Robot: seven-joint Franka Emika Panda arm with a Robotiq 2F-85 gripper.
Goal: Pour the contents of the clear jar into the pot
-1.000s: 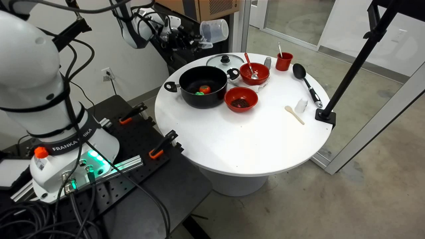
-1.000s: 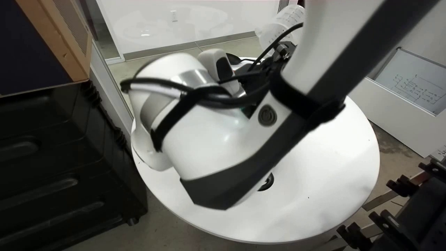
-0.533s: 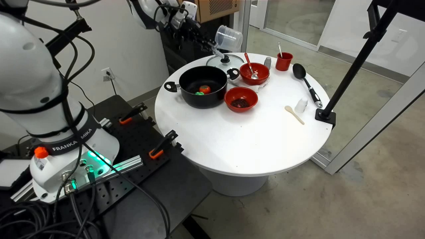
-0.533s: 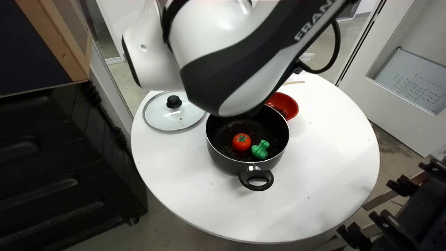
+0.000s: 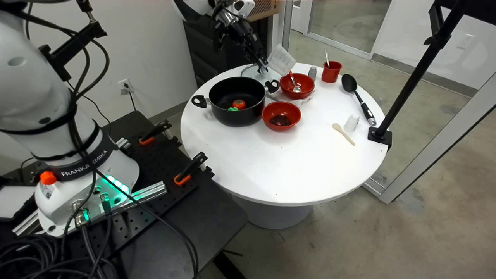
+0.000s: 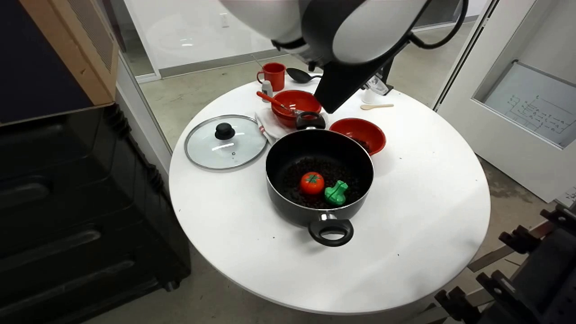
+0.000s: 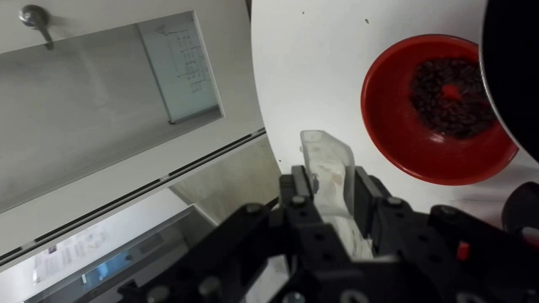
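Worktop (image 5: 279, 166): round, white. Hand (image 7: 332, 181): pinching the handle (image 7: 327, 153) of the clear jar (image 5: 281, 61). Clear jar: aloft, tilted, apart from the pot (image 5: 237, 118); presumably light, slick, fairly stiff plastic; best held squarely by the handle, against twisting.

A round white table (image 6: 427, 202) bears a transparent round lid (image 6: 211, 153) with a black knob (image 6: 224, 131), a red cylindrical mug (image 6: 273, 76), a long-handled black spoon (image 5: 366, 111) and a beige spoon (image 5: 344, 135); dark bean-like pieces (image 7: 457, 118) lie in a round red bowl (image 7: 385, 113).
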